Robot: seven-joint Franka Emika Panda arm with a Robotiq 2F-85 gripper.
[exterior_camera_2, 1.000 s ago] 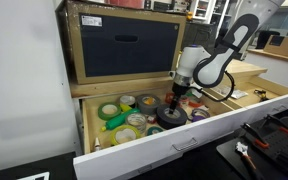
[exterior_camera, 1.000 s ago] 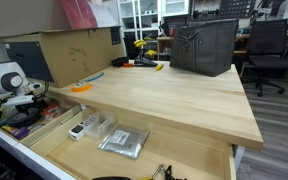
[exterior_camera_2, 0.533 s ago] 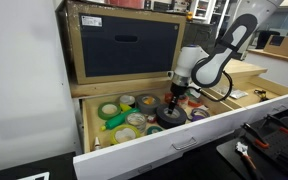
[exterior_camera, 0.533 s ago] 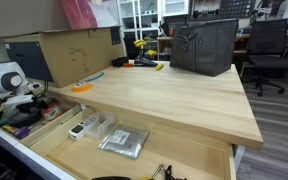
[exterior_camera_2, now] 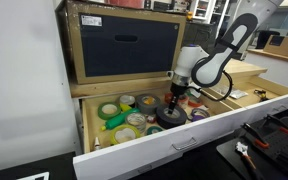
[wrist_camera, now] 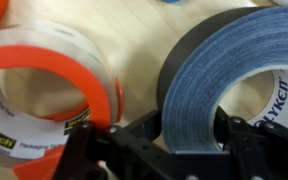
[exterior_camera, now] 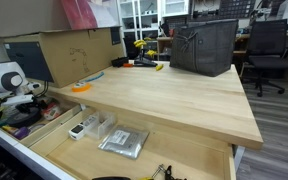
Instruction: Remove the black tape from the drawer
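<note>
In the wrist view the black tape [wrist_camera: 209, 70] lies flat, its wound side looking blue-grey, and my gripper [wrist_camera: 189, 128] is shut on its wall: one finger [wrist_camera: 144, 138] sits outside the roll, the other in the centre hole. In an exterior view the gripper [exterior_camera_2: 174, 101] reaches down into the drawer [exterior_camera_2: 174, 144], a white-fronted drawer full of tape rolls, and the black tape [exterior_camera_2: 169, 118] is right under it. My arm's white wrist [exterior_camera: 4, 80] shows at the left edge in an exterior view.
An orange-cored clear tape roll [wrist_camera: 44, 85] lies close beside the held roll. Green and yellow rolls [exterior_camera_2: 108, 110] crowd the drawer. A brown box [exterior_camera_2: 124, 45] stands above it. Another drawer holds a clear plastic box [exterior_camera: 124, 142], with the wooden tabletop [exterior_camera: 164, 95] above.
</note>
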